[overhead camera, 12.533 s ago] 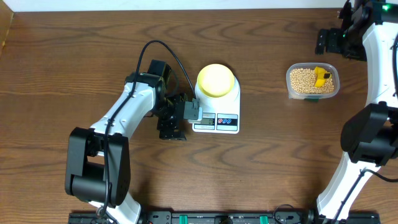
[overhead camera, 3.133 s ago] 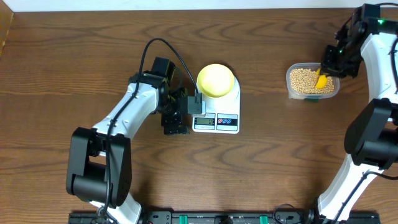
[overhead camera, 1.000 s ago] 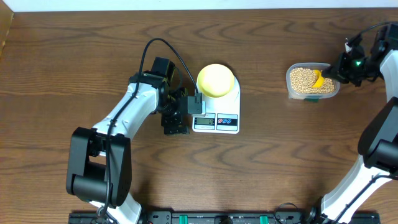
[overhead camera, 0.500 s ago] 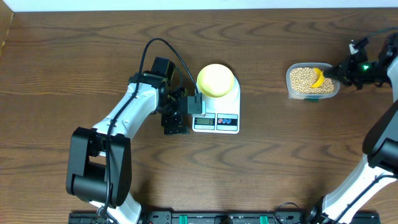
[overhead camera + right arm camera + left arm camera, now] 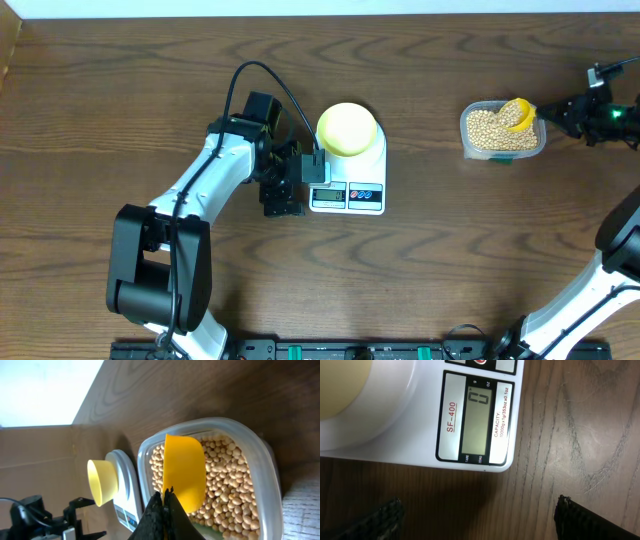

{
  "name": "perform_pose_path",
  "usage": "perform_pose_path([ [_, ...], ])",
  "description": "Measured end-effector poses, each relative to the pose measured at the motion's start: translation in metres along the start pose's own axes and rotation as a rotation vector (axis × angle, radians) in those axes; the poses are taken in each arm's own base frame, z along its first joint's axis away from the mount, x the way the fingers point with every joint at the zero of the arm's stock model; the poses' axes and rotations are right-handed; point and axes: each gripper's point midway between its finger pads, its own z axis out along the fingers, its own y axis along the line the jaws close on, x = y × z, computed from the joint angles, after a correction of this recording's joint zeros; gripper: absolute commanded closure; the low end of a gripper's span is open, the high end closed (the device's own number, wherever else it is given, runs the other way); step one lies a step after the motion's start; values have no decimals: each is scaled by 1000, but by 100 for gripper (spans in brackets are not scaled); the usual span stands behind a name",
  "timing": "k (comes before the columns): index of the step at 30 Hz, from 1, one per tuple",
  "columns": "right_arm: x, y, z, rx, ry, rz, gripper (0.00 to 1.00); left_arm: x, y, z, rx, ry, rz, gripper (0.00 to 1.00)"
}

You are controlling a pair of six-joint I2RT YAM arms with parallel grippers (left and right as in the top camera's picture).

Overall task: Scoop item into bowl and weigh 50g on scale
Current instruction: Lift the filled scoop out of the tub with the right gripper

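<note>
step: scooping. the right hand (image 5: 553, 113) has a yellow scoop (image 5: 517, 112) at the beans (image 5: 488, 130) in a clear tub (image 5: 503, 153) on the right of the worktop (image 5: 450, 260). judging by how things lie, the first load is being taken and none has reached the bowl.
right hand: fingers pinched together on the scoop's handle end. the wrist view shows the scoop's cup lying over the beans inside the tub's rim.
beans: in the tub and, as far as can be seen from overhead, in the scoop, though only its smooth yellow face shows in the wrist view.
bowl (image 5: 347, 128): pale yellow, sitting on the scale's platform, and it looks empty from overhead.
scale (image 5: 348, 196): white, near the worktop's middle and well apart from the tub. its display (image 5: 477, 422) reads zero in the left wrist view.
left hand (image 5: 290, 188): fingers (image 5: 375, 520) apart, gripping nothing, hovering just beside the scale's display end with its camera on the readout.
next move: likely to lift the scoop level out of the tub, carry it across to the bowl and tip it slowly while the display climbs towards 50 g. more than one trip may be needed.
risk: round beans roll, so a tilted scoop in transit or a fast pour could scatter them or overshoot the weight.
</note>
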Motion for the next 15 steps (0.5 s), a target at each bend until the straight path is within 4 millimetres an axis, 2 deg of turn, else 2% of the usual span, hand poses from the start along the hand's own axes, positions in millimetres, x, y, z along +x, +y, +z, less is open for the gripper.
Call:
perform_pose_path([
  [15,-2,20,-4,-128,-13,8,99,0,0,0,0,0,0,2],
])
